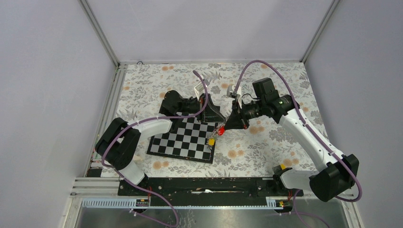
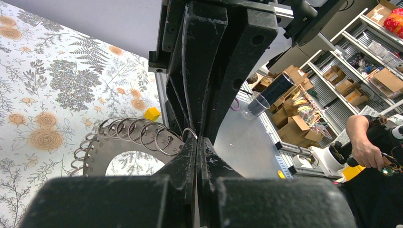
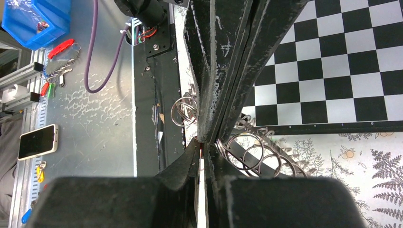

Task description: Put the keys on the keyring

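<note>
**Keyring Being Gripped From Both Sides at the Chessboard's Edge**

The table (image 1: pixel 285 142), covered in a floral cloth, is being spanned by two arms. The left arm (image 1: pixel 138 133) is being seen bent in from the left and the right arm (image 1: pixel 304 130) angled in from the right, with their tips meeting near the middle. A chessboard (image 1: pixel 183 140) is being shown lying flat on the cloth under the left arm's wrist, its right edge just below the meeting point.

The left gripper (image 2: pixel 197 142) is being seen clenched, its jaws pressed together on the rim of the keyring (image 2: pixel 97 152). The right gripper (image 3: pixel 202 142) is being seen facing it, tip to tip. Its jaws are drawn in to a thin slit and are pinching the same keyring, whose wire is showing on both sides of the fingers.

The keyring is thus being held between the two grippers, over the board's right edge. It is being shown as a flat grey band with an open centre, and a row of small wire loops (image 2: pixel 142 135) is standing along its rim.

The keys (image 1: pixel 220 130) are being seen as a small cluster just beside the gripper tips. A red tag (image 1: pixel 221 128) is uppermost and a yellow tag (image 1: pixel 211 141) is below it at the board's edge. Whether they are threaded on cannot be told.
</note>
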Available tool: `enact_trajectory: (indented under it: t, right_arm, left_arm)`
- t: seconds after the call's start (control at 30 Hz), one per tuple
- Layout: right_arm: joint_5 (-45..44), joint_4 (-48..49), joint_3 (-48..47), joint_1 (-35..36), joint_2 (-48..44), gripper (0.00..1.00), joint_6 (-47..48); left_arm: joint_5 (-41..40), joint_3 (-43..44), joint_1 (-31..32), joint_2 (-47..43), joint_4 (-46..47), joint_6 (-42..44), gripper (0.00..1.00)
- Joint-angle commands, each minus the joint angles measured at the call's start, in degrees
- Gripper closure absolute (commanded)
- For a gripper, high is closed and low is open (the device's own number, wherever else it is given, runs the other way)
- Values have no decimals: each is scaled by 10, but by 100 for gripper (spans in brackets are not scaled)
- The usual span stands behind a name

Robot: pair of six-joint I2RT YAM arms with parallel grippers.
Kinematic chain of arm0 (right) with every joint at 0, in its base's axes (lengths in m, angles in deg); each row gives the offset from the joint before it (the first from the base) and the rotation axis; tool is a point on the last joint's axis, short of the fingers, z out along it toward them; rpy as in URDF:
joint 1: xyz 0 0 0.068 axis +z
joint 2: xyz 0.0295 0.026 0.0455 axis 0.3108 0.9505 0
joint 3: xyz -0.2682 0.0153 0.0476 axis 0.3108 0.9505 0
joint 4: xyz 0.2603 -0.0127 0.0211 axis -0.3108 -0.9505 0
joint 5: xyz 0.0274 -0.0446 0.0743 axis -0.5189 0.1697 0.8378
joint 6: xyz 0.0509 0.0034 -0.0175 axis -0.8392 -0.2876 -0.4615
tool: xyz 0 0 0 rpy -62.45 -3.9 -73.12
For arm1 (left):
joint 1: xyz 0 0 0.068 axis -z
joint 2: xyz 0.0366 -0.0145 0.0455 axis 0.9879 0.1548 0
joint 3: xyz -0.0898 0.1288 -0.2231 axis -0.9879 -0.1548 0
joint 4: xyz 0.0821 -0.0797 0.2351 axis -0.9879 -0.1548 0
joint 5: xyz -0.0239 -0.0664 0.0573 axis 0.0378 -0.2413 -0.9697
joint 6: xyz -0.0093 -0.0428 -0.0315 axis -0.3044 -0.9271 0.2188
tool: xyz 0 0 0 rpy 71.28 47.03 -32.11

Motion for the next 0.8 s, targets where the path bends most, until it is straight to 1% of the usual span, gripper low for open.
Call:
enact_trajectory:
  t: [0.0, 0.17, 0.37, 0.77]
  right_arm:
    - [33, 34, -3, 0, 8, 100, -14]
    - [33, 31, -10, 0, 10, 100, -14]
    - [-4, 15, -4, -5, -10, 100, 2]
    - [-32, -8, 15, -26, -38, 100, 25]
  left_arm:
    - [-26, 8, 4, -1, 31, 19, 100]
    - [-24, 5, 4, -4, 22, 27, 100]
    - [-20, -1, 1, -9, 27, 28, 100]
    - [-6, -1, -21, -27, 49, 10, 100]
